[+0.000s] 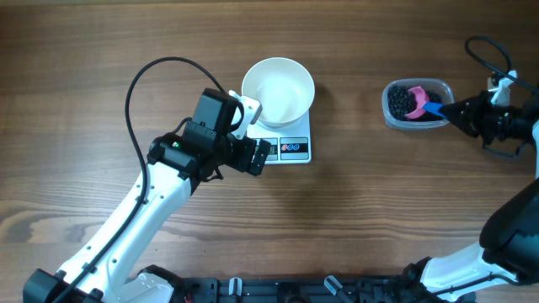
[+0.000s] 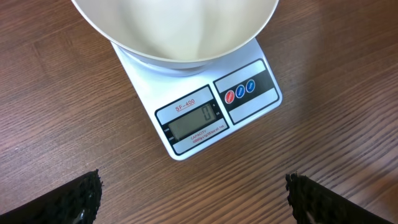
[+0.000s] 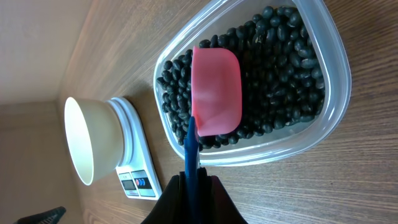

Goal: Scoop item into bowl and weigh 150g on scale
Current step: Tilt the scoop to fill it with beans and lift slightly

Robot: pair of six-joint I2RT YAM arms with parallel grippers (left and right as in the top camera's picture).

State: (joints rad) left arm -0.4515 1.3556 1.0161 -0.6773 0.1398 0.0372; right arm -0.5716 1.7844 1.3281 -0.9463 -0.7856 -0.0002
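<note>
The white bowl stands empty on the white scale, whose display reads zero. My left gripper hovers open just left of the scale's display edge; its black fingertips show only wood between them. The item, black beans, fills a clear tub at the right. A pink scoop lies on the beans. My right gripper is shut on the scoop's blue handle just outside the tub's rim. The bowl and scale show far off in the right wrist view.
The clear tub's wall encloses the beans. Bare wooden table lies between the scale and the tub. Black cables loop behind both arms.
</note>
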